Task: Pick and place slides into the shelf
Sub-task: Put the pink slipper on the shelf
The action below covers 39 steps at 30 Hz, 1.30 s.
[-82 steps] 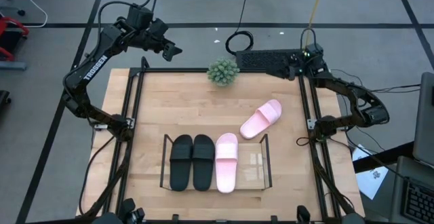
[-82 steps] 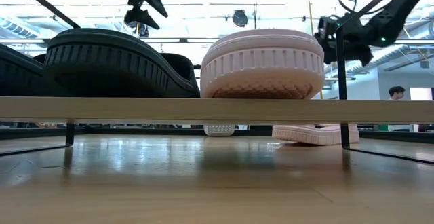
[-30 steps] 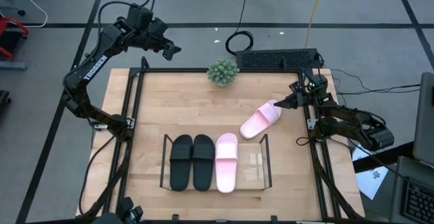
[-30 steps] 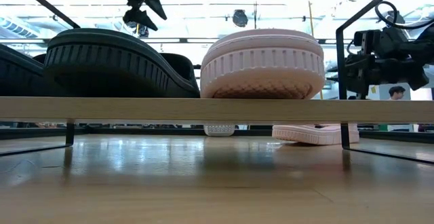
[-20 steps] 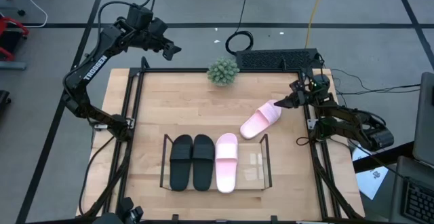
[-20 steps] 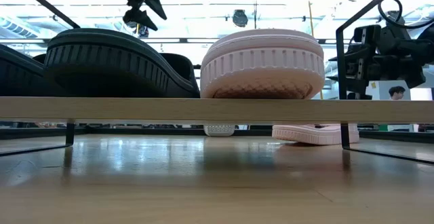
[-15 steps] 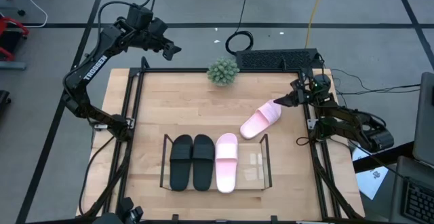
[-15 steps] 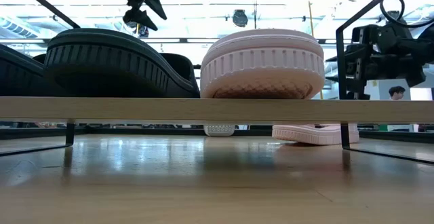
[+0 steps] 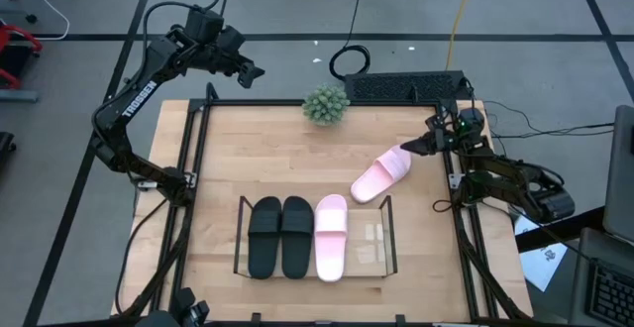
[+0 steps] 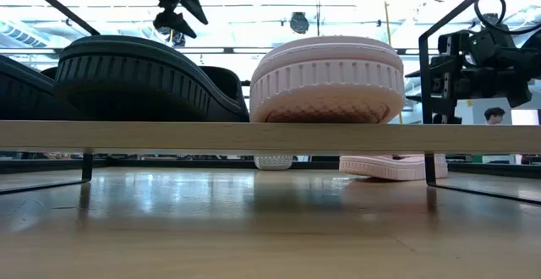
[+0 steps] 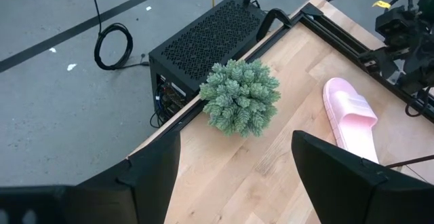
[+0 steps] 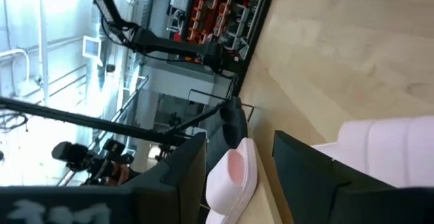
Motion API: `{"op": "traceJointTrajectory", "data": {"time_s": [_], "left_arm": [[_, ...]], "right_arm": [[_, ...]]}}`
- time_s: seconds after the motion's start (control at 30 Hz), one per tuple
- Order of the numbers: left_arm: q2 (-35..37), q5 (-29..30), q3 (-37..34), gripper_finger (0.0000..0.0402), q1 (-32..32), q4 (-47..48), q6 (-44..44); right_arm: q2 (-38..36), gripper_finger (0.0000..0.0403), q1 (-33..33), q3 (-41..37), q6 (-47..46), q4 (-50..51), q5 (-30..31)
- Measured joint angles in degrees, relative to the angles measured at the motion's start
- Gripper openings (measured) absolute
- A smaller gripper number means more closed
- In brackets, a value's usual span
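Observation:
A loose pale pink slide (image 9: 381, 176) lies sole down on the wooden table, right of centre. My right gripper (image 9: 404, 152) reaches level from the table's right edge to that slide's far right end and is open (image 12: 239, 137). In the right wrist view the slide (image 12: 390, 149) shows beside one finger, not in the gap. The shelf (image 9: 386, 240) at the near middle holds two black slides (image 9: 280, 236) and one pink slide (image 9: 331, 236). My left gripper (image 9: 256, 72) hangs open, high over the far left corner. My right gripper has one finger (image 12: 312, 176) next to the loose slide's far right end (image 12: 352, 139), coming level from the table's right side. I cannot tell whether the finger touches the slide. The slide lies flat on the table.
A small green plant (image 9: 325, 105) stands at the far edge's middle, with a black box (image 9: 396, 87) behind it. Black frame rails (image 9: 451, 183) run along the table's left and right sides. Bare wood lies between the loose slide and the shelf.
None within the last second: my right gripper has stayed at the loose slide's far right end and the slide has kept its place. Earlier, the right arm came down from the far right corner to that end.

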State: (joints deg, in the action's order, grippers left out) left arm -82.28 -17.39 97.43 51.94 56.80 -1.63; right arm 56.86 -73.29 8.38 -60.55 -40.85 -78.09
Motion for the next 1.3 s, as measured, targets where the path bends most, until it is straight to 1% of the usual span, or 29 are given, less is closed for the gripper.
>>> {"op": "traceJointTrajectory", "data": {"time_s": [0.07, 0.17, 0.37, 0.53, 0.63, 0.77, 0.9, 1.03, 1.1, 1.23, 1.3], "left_arm": [[0.0, 0.0, 0.0, 0.0285, 0.0, 0.0, 0.0], [0.0, 0.0, 0.0, 0.0285, 0.0, 0.02, 0.03], [0.0, -0.02, 0.0, 0.0285, 0.0, 0.0, 0.5], [0.0, -0.01, 0.0, 0.0285, 0.0, 0.02, 1.35], [0.0, -0.02, 0.0, 0.0285, 0.0, 0.0, 1.89], [0.0, -0.02, 0.0, 0.0285, 0.0, 0.0, 1.95], [0.0, -0.02, 0.0, 0.0285, 0.0, 0.0, 1.95], [0.0, -0.02, 0.0, 0.0285, 0.0, 0.0, 1.94], [0.0, -0.02, 0.0, 0.0285, 0.0, 0.0, 1.92], [0.0, -0.02, 0.0, 0.0285, 0.0, -0.04, 1.92], [0.0, -0.02, 0.0, 0.0285, 0.0, -0.04, 1.92]], "right_arm": [[0.01, 0.016, -1.01, 0.0, 0.37, 1.12, 0.02], [0.0, 0.016, -2.68, 0.02, 3.3, 3.69, 0.03], [0.02, 0.016, -5.48, 0.02, 12.98, 13.77, 1.76], [0.0, 0.016, -5.4, 0.0, 21.32, 23.05, 3.6], [0.02, 0.016, -5.38, 0.0, 27.93, 31.43, 6.66], [0.03, 0.016, -5.38, 0.0, 35.0, 39.7, 13.05], [0.02, 0.016, -5.36, 0.0, 36.39, 40.07, 14.94], [-0.02, 0.016, -4.46, 0.12, 38.76, 43.34, 20.15], [-0.06, 0.016, -2.54, 0.26, 40.32, 45.64, 21.97], [-0.03, 0.016, 2.3, 0.81, 38.65, 45.42, 23.48], [0.12, 0.016, 4.4, 1.99, 38.14, 46.64, 25.9]]}}
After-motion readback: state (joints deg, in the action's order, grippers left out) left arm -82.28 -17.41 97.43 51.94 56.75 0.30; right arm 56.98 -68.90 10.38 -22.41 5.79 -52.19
